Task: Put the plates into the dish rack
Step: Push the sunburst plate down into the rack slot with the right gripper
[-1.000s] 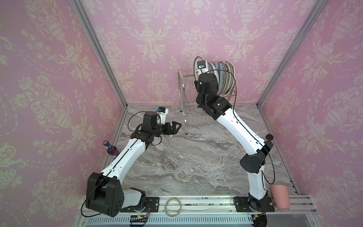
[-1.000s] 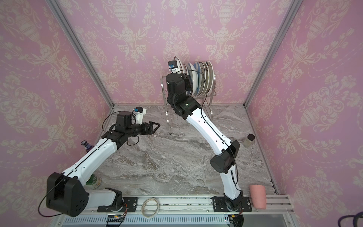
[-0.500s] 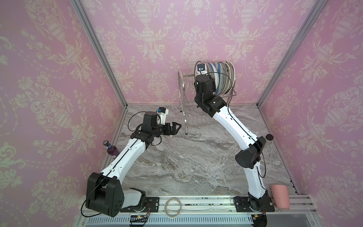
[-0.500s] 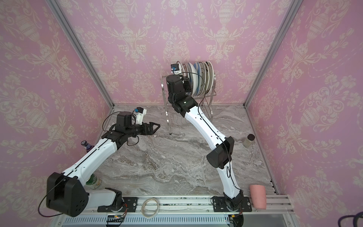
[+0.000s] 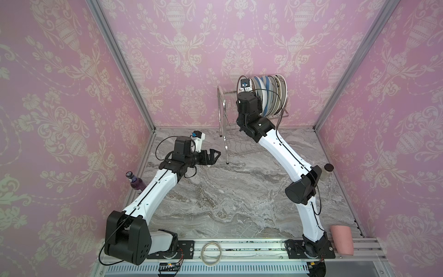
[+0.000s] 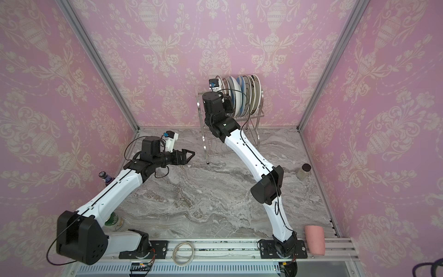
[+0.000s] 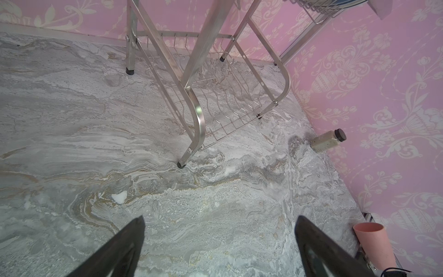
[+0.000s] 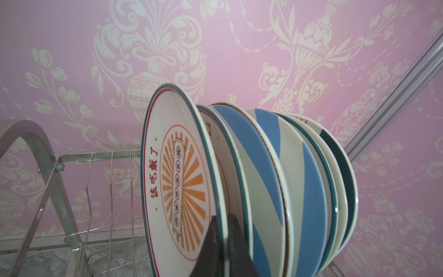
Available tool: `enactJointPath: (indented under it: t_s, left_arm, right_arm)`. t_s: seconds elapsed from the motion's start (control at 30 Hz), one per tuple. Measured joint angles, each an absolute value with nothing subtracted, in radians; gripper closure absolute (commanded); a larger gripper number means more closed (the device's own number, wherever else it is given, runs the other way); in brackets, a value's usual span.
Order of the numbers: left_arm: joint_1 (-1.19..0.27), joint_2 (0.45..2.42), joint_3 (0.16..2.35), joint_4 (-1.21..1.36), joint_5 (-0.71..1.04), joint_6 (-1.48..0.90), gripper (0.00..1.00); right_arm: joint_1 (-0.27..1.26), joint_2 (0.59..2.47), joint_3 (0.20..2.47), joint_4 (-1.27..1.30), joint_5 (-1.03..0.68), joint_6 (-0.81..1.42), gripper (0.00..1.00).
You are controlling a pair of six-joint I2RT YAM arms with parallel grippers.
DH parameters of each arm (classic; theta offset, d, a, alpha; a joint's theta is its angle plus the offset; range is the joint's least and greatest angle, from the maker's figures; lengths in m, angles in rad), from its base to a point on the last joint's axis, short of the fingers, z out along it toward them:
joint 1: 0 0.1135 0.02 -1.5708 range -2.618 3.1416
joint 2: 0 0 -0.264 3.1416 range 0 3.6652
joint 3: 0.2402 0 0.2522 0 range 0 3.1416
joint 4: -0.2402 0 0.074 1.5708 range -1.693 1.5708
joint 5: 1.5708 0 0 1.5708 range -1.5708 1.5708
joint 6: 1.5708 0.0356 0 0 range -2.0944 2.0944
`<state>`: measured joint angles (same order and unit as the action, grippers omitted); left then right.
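The dish rack (image 5: 226, 134) (image 6: 205, 134) stands at the back wall, with several plates (image 5: 273, 96) (image 6: 244, 96) upright on edge in its upper tier. In the right wrist view my right gripper (image 8: 223, 221) is shut on the rim of the orange sunburst plate (image 8: 182, 187), the end plate of the row, beside another white plate (image 8: 275, 167). My left gripper (image 5: 214, 156) (image 7: 219, 220) hangs open and holding nothing over the marble, a little short of the rack's front leg (image 7: 191, 148). The rack's lower tier (image 7: 223, 100) holds nothing.
A purple bottle (image 5: 135, 183) stands by the left wall and a green-labelled bottle (image 6: 114, 220) near the left arm's base. A small jar (image 5: 328, 169) sits by the right wall, a pink cup (image 5: 341, 239) at the front right, a tape ring (image 5: 211, 250) on the front rail.
My right arm has lowered the sunburst plate into the upper tier, its elbow swinging left. The left arm has stayed still.
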<state>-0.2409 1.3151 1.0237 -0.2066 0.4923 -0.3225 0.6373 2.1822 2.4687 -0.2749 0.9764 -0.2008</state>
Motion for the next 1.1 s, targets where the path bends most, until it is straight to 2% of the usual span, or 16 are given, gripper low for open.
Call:
enactJointPath:
  t_s: [0.5,0.83,1.1]
  left_arm:
    - [-0.206,1.282,1.007,-0.218,0.487,-0.303,0.01]
    - [-0.206,1.279,1.001,-0.219,0.485,-0.296,0.01]
    - [-0.206,1.271,1.000,-0.226,0.485,-0.296,0.01]
  right_arm:
    - [0.637,2.242,2.537,-0.277,0.978,-0.173,1.00]
    - [0.671,2.291,2.580,-0.194,1.021,-0.356,1.00]
    - [0.677,2.293,2.577,-0.189,1.041,-0.369,1.00]
